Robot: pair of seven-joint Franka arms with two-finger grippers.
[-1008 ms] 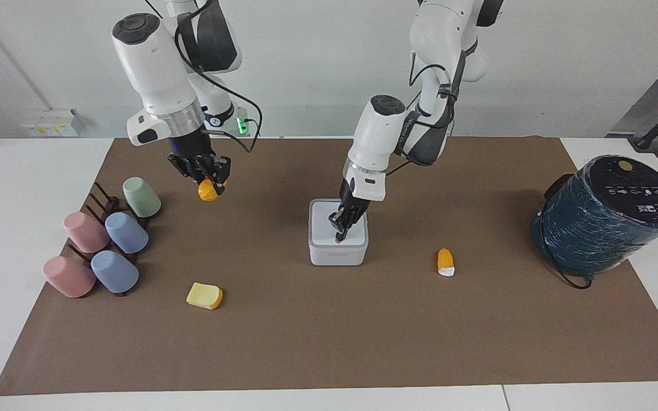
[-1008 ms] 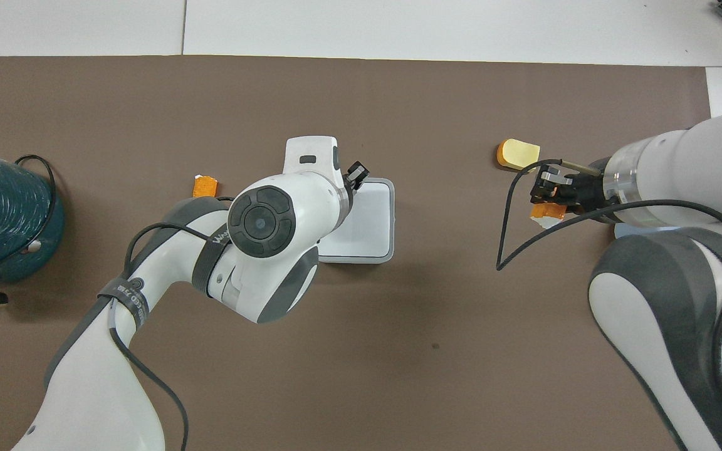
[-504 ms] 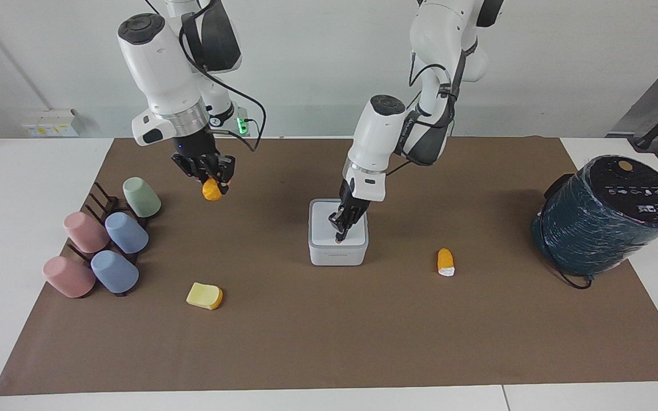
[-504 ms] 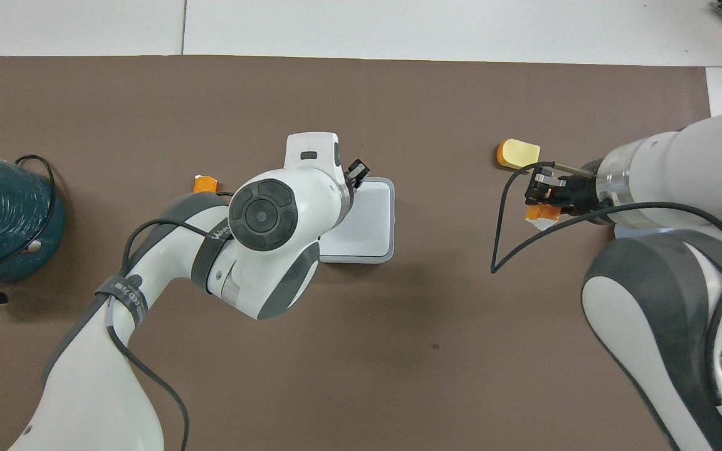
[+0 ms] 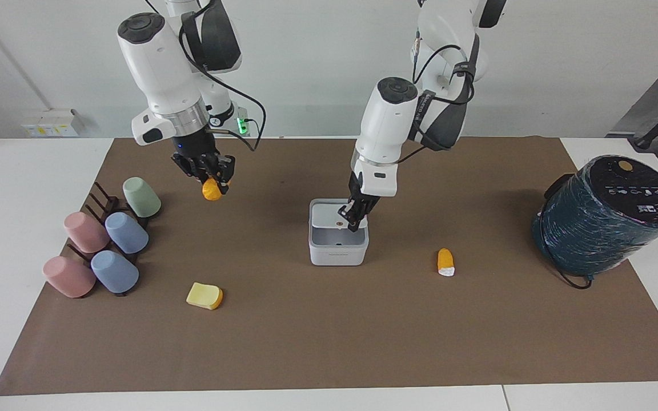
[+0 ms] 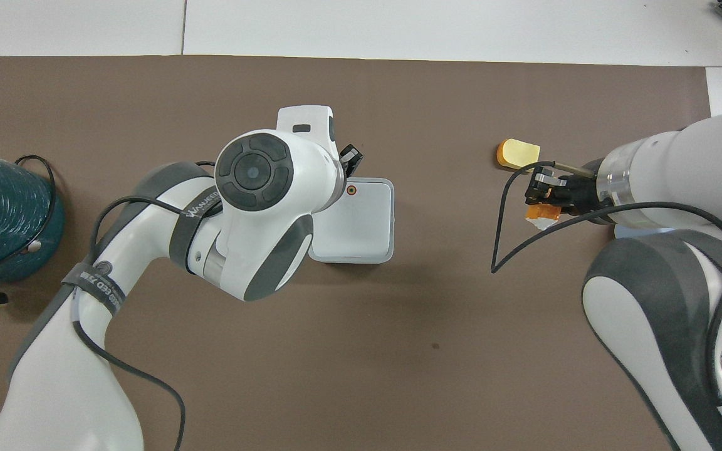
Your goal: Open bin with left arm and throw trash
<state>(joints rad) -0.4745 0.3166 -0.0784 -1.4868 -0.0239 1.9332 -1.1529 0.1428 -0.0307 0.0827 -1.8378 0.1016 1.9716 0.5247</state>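
White bin (image 5: pixel 337 246) sits mid-mat, its lid (image 5: pixel 334 217) tipped up, orange dot showing. Left gripper (image 5: pixel 355 220) hangs just over the lid's edge, fingers pressed together — whether it touches the lid, I cannot tell. Right gripper (image 5: pixel 210 176) is up in the air near the cups (image 5: pixel 126 232), pinching an orange stub (image 5: pixel 211 190). Second stub (image 5: pixel 445 262) lies on the mat toward the left arm's end; yellow slice (image 5: pixel 204 295) lies farther from the robots than the cups.

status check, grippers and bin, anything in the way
Left gripper shut, at the raised lid of the bin. Right gripper holds orange trash above the mat. Nothing blocks the bin.
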